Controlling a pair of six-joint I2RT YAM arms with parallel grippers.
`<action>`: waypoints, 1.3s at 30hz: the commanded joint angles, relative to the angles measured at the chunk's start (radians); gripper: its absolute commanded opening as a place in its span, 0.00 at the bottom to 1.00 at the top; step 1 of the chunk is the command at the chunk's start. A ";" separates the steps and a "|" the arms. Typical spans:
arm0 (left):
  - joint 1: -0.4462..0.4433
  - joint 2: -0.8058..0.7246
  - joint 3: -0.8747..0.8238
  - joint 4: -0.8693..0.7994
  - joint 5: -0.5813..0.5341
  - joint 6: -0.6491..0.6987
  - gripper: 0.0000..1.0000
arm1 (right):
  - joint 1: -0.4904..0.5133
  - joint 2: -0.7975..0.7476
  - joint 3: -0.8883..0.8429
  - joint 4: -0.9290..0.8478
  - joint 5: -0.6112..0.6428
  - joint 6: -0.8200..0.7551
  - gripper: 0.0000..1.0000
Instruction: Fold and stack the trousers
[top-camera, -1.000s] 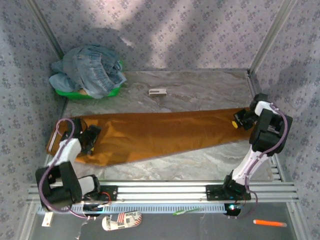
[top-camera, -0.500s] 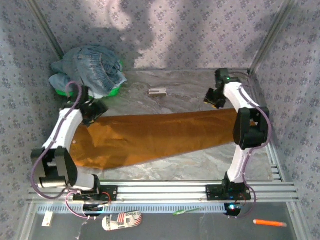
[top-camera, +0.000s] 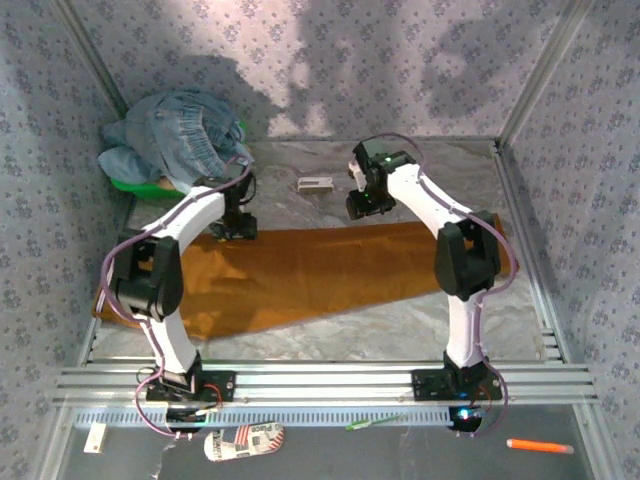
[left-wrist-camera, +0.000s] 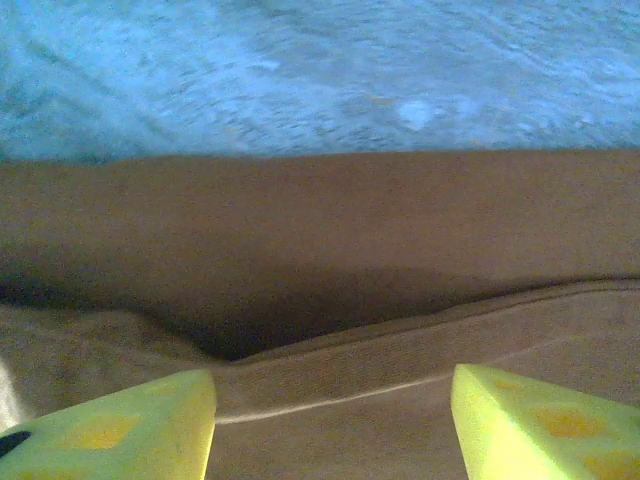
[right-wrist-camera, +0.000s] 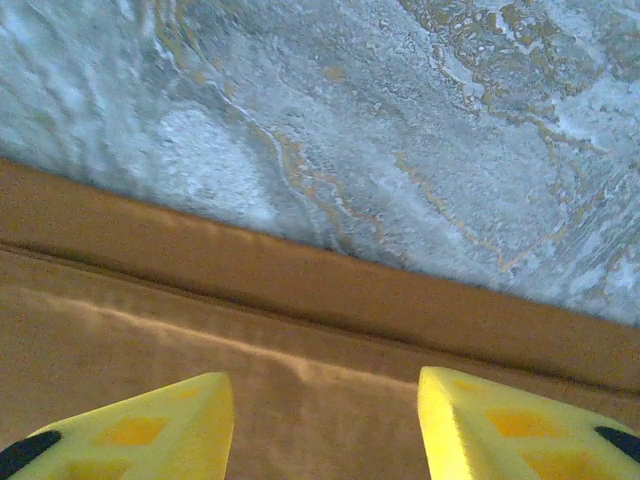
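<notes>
the ochre trousers (top-camera: 320, 275) lie flat, lengthwise across the middle of the marble table (top-camera: 400, 325). both arms reach to the cloth's far long edge. the left gripper (top-camera: 238, 226) and right gripper (top-camera: 362, 205) are each partly open and empty, poised over that edge, probably to pinch it together and fold it toward the table's near side.

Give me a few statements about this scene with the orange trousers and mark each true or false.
1. The trousers lie spread across the table. True.
2. The right gripper is shut on the trousers. False: its jaws stand apart over the trousers' far edge.
3. A denim heap sits in the far left corner. True.
4. The left gripper hovers over the denim heap. False: it is at the trousers' far edge, jaws apart.
</notes>
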 joint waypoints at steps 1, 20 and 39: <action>-0.021 0.036 0.046 -0.087 -0.072 0.080 0.56 | 0.054 0.105 0.055 -0.129 0.083 -0.138 0.53; -0.023 0.079 -0.034 -0.088 -0.074 0.081 0.02 | 0.029 0.166 -0.008 -0.065 -0.021 -0.126 0.10; -0.021 -0.037 0.007 -0.135 -0.116 0.077 0.05 | 0.037 0.005 -0.151 0.077 0.067 -0.044 0.07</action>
